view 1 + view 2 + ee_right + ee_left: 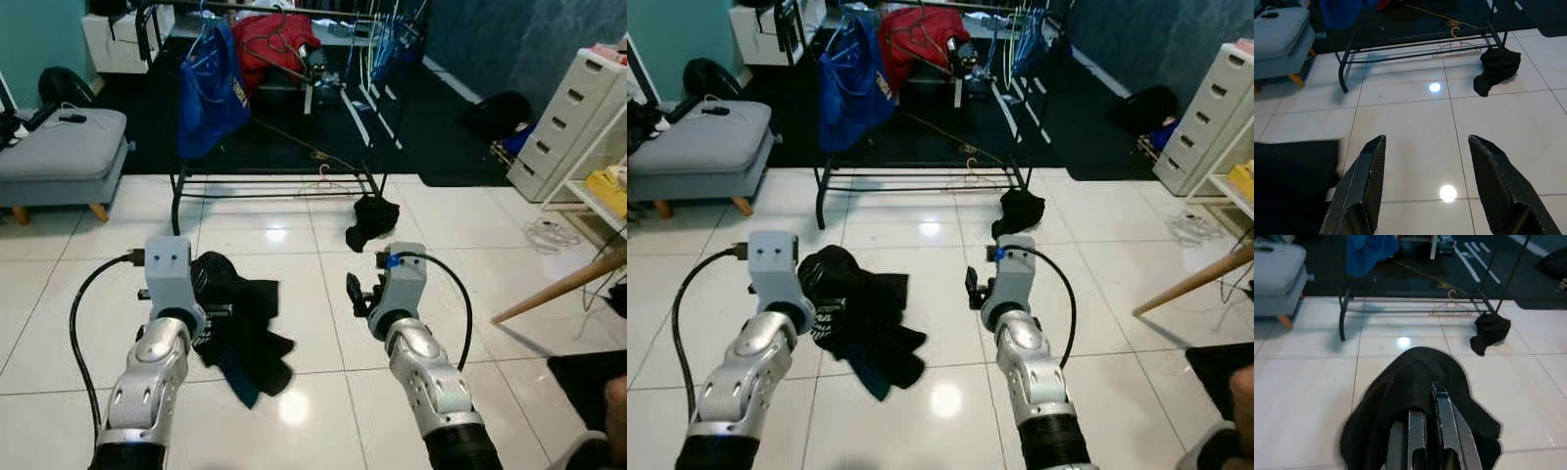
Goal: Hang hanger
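Note:
A thin pale hanger point(327, 184) lies on the floor under the low bar of a black clothes rack point(176, 201). It appears again as the hanger point(1457, 46) in the right wrist view. On the rack hang a blue garment point(211, 88) and a red garment point(279, 39). My left gripper point(1427, 401) is shut and holds a black garment up above the white tiles. My right gripper point(1427, 140) is held open over bare tile, well short of the hanger, with nothing between its fingers.
A small black garment point(372, 220) lies by the rack's right foot. A grey ottoman point(59, 147) stands at the left and white drawers point(568, 117) at the right. A wooden pole point(558, 284) slants in from the right, above a dark mat point(588, 377).

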`<state>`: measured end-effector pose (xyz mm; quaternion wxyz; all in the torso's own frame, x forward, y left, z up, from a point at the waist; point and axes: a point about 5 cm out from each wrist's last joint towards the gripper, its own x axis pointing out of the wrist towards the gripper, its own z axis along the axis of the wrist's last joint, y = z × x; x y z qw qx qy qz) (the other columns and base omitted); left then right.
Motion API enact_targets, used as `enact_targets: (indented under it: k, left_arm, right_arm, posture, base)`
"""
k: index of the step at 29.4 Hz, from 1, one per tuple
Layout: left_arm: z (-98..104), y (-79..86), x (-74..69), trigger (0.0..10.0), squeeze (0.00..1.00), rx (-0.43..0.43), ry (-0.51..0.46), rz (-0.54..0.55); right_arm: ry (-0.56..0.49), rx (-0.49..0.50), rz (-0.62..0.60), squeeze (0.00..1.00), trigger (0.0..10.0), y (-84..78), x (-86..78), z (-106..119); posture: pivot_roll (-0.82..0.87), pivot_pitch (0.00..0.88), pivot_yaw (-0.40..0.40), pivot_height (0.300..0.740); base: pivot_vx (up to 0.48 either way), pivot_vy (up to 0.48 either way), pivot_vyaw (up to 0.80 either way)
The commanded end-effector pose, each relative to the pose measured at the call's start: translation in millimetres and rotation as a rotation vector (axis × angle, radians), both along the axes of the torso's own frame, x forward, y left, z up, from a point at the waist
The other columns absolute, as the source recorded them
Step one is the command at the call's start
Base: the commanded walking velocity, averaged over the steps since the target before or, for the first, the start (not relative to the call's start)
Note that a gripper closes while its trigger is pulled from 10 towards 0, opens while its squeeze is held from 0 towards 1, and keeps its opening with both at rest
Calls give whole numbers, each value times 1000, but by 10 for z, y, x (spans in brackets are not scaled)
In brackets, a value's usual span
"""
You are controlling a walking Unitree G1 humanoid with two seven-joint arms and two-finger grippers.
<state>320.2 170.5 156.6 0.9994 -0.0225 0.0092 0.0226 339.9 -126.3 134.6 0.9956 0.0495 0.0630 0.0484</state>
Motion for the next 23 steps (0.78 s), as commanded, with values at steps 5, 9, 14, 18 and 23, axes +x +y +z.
enact_targets:
  k: [5, 9, 14, 18, 23]
  left_arm:
    - [40, -40, -3, 10000, 0, 6, -20, -18]
    - [53, -22, 9, 10000, 0, 6, -27, -16]
    - [79, -27, 25, 10000, 0, 3, -31, -21]
    - [79, -61, 53, 10000, 0, 6, -32, -34]
    - [93, -90, 47, 10000, 0, 1, -34, -42]
  right_arm:
    - [10, -8, -27, 0, 10000, -90, -14, -38]
    - [10, -13, -23, 0, 10000, -82, -9, -51]
    - [7, -2, -37, 0, 10000, -93, -5, -30]
    - [6, -8, -33, 0, 10000, -88, 7, -33]
    - [4, 0, -43, 0, 10000, -108, -14, -32]
  posture:
    - [16, 139, -52, 740]
    - [18, 129, -47, 740]
    - [17, 132, -44, 740]
    - [15, 134, -40, 740]
    - [12, 119, -42, 740]
  base:
    - [368, 0, 0]
    - [369, 0, 0]
    - [370, 0, 0]
    - [371, 0, 0]
    - [371, 0, 0]
